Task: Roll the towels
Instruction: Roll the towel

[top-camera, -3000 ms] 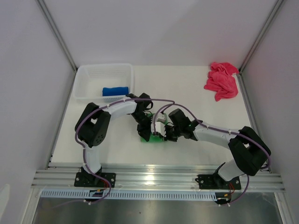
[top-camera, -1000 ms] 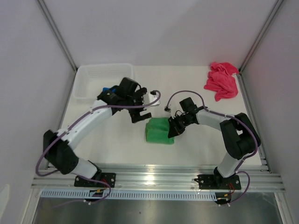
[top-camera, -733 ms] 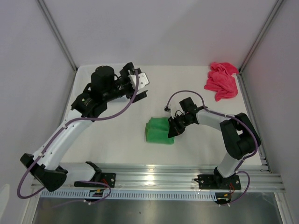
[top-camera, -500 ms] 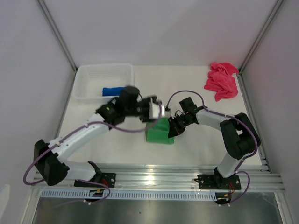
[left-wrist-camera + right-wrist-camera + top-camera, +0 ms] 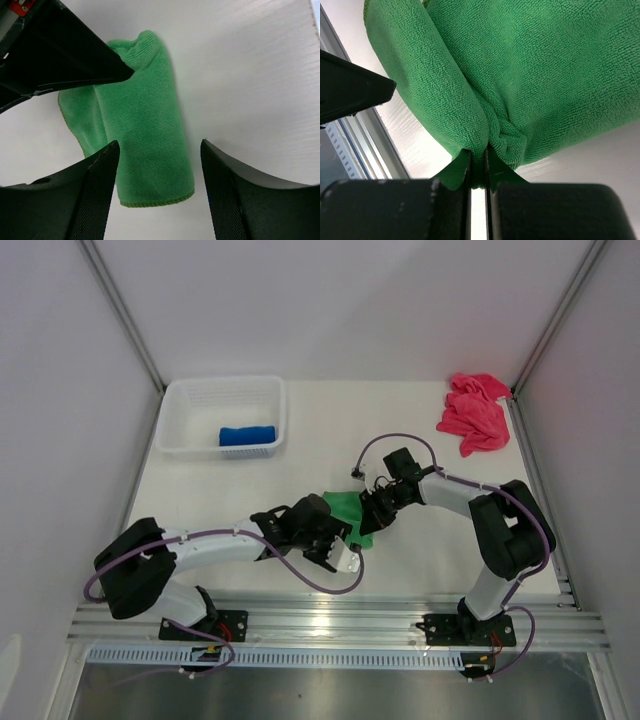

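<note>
Green towel (image 5: pixel 145 115) pinched by right gripper (image 5: pixel 479 152); left gripper (image 5: pixel 159 142) spread over it

From above, the left arm (image 5: pixel 215 544) hides part of the green towel (image 5: pixel 347 507).

Green towel (image 5: pixel 535 75) fold tight inside right hand (image 5: pixel 478 167)

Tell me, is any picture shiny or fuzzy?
Top view: bright glare on the metal rail at the front. Left wrist view: the green towel is sharp, but the left tool looks soft-edged, being close to the lens. Right wrist view: the towel's fuzz is very crisp, and the right tool is dark and shadowed.
</note>
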{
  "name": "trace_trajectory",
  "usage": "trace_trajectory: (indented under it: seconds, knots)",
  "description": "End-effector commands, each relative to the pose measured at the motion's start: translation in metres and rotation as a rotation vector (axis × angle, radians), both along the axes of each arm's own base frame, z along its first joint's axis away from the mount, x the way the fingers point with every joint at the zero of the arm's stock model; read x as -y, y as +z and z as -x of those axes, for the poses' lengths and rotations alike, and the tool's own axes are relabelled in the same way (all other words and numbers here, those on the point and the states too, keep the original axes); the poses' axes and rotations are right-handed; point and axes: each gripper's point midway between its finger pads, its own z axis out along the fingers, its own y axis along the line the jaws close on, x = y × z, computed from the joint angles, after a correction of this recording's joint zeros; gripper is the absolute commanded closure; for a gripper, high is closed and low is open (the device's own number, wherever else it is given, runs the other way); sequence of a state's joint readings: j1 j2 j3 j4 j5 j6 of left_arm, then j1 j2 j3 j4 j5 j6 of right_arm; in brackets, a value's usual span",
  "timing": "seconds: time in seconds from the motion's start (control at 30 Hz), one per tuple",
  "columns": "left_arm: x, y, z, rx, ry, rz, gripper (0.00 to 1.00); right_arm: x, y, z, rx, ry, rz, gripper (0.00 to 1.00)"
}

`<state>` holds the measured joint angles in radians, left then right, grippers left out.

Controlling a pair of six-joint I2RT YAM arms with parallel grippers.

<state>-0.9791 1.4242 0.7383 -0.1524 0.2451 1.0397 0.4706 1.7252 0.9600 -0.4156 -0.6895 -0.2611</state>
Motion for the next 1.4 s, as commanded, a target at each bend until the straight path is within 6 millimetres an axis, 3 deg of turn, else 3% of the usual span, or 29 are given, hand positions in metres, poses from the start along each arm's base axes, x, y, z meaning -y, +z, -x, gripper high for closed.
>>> trace_trajectory:
  seconds: [0.0, 0.37, 0.6, 0.73, 0.77, 0.9, 0.97, 1.03, 1.1, 1.27, 1.37]
  knots:
    - [0.01, 0.009, -0.011, 0.06, 0.026, 0.042, 0.31, 0.021, -0.025, -0.008, 0.015, -0.037, 0.128, 1.0]
    - [-0.014, -0.026, -0.006, -0.046, 0.107, -0.09, 0.33, 0.023, -0.026, -0.009, 0.021, -0.037, 0.138, 1.0]
    - [-0.019, -0.035, -0.033, -0.09, 0.223, -0.132, 0.34, 0.023, -0.02, -0.011, 0.048, -0.025, 0.129, 0.95]
    - [-0.029, -0.047, -0.034, -0.112, 0.234, -0.17, 0.39, 0.02, -0.015, -0.012, 0.064, -0.019, 0.116, 0.89]
    - [-0.032, -0.051, -0.032, -0.121, 0.229, -0.187, 0.43, 0.02, -0.014, -0.013, 0.069, -0.017, 0.113, 0.81]
    - [-0.036, -0.059, -0.026, -0.136, 0.207, -0.208, 0.64, 0.021, -0.005, -0.015, 0.095, -0.021, 0.109, 0.69]
    - [-0.037, -0.06, -0.028, -0.127, 0.203, -0.21, 0.68, 0.02, 0.004, -0.017, 0.118, -0.022, 0.103, 0.66]
    - [-0.038, -0.061, -0.028, -0.14, 0.203, -0.214, 0.75, 0.024, 0.01, -0.017, 0.124, -0.026, 0.117, 0.48]
    - [-0.038, -0.059, -0.03, -0.151, 0.208, -0.208, 0.78, 0.028, 0.022, -0.023, 0.165, -0.03, 0.131, 0.01]
    - [-0.039, -0.051, -0.029, -0.21, 0.219, -0.185, 0.82, 0.054, 0.048, -0.032, 0.232, -0.09, 0.199, 0.01]
    - [-0.037, -0.044, -0.031, -0.227, 0.227, -0.157, 0.85, 0.085, 0.077, -0.059, 0.371, -0.214, 0.266, 0.01]
